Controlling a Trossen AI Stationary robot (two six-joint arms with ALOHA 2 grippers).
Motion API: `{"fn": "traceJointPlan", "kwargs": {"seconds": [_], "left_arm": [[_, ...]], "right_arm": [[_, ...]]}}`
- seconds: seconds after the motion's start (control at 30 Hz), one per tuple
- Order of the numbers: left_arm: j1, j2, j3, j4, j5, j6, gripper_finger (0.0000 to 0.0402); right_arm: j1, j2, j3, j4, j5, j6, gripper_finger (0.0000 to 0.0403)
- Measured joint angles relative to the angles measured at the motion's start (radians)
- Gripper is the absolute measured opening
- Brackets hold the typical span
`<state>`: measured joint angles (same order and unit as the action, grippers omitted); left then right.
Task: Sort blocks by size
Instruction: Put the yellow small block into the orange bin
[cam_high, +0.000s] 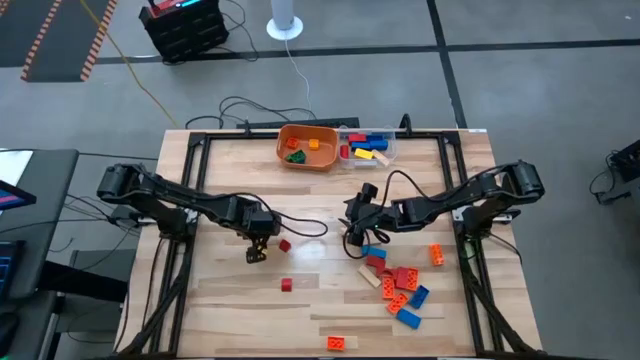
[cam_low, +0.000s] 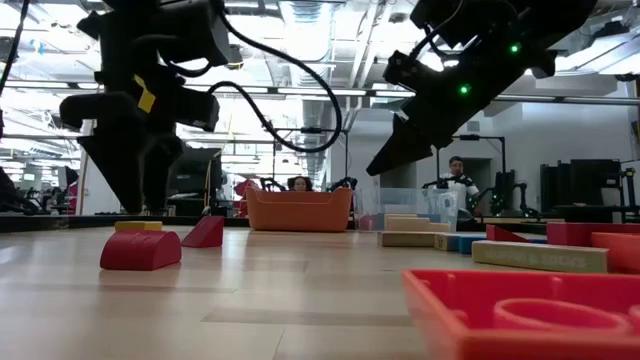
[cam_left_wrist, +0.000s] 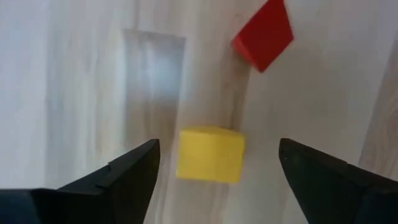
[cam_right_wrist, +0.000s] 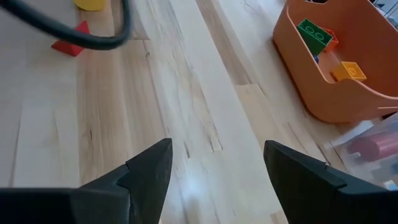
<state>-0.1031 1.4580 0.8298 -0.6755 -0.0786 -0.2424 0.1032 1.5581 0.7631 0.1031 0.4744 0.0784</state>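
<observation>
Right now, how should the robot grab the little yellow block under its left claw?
From straight above. The yellow block lies flat on the table, between the open fingers of the left gripper. I'd pinch its two flat opposite sides; the red block sits clear of it.

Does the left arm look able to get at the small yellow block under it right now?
Probably yes. The left end effector hangs over the small yellow plastic block with its fingers open on either side of it. The small red plastic block lies apart from it on the wooden table, so nothing blocks a straight descent.
</observation>
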Motion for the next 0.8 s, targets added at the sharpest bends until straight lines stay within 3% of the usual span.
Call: {"fn": "traceJointPlan", "kwargs": {"seconds": [0.43,0.6,0.8], "left_arm": [[-0.016,0.000,-0.108,0.140,-0.021,0.103,0.0321],[-0.035,0.000,-0.130,0.179,-0.069,0.118,0.0272],[-0.042,0.000,-0.130,0.173,-0.195,0.101,0.0177]], "right_arm": [[-0.008,0.000,0.000,0.004,-0.001,0.000,0.0286],[-0.008,0.000,0.000,0.004,-0.001,0.000,0.0286],[-0.008,0.000,0.000,0.004,-0.001,0.001,0.0286]]}}
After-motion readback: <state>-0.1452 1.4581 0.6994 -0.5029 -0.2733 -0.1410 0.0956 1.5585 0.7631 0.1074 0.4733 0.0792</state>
